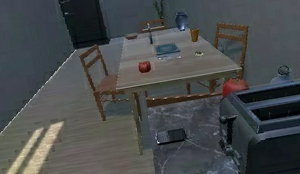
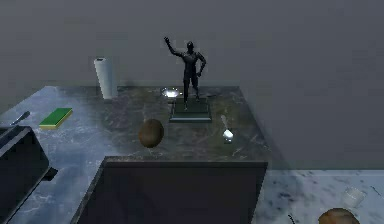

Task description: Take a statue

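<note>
OK, statue (image 2: 187, 80) is in the arm side view, standing upright on the dark stone countertop (image 2: 100, 140), toward its far edge and a bit right of centre. It's a dark figure w/ one arm raised, feet on a flat square base (image 2: 190, 110). Just behind it, to the view's left, sits a small pale round dish (image 2: 172, 93). A paper towel roll (image 2: 105, 77) stands well apart to the left, a brown roundish lump (image 2: 151, 133) lies nearer me, and a small shiny item (image 2: 228, 133) is near the base's right corner. Green sponge (image 2: 57, 118) is far left.

Gripper fingers: I can't tell their state from these views, so no guess.

Handling, my read: looks like cast metal or stone, so stiff, prob heavy for its size, and bottom-heavy thanks to the base. Surface looks smooth, so it could be slippery. The raised arm and thin limbs are the weak bits. I wouldn't grab there, since they may snap or let it twist out. Best hold IMO is the torso or upper legs, the thickest part, coming in level so the fingers land either side. The base looks too wide and flat to take. Risk: a nudge high up could tip it toward the far edge or into the dish.
</note>
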Controlling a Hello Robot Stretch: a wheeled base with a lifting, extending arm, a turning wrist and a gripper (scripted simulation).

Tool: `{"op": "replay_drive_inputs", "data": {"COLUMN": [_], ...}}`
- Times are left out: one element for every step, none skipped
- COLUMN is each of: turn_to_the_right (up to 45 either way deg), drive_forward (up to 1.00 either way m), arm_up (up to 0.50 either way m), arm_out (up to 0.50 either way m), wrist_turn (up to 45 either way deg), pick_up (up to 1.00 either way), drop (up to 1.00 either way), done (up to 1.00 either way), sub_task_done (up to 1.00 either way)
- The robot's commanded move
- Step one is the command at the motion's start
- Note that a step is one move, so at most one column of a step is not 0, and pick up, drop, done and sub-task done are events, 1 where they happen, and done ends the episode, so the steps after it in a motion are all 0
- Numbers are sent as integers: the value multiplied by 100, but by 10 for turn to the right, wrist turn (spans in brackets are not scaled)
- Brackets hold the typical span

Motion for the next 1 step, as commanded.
{"op": "replay_drive_inputs", "data": {"turn_to_the_right": [0], "drive_forward": [0], "arm_up": [38], "arm_out": [0], "wrist_turn": [0], "pick_up": [0], "drop": [0], "done": [0], "sub_task_done": [0]}}
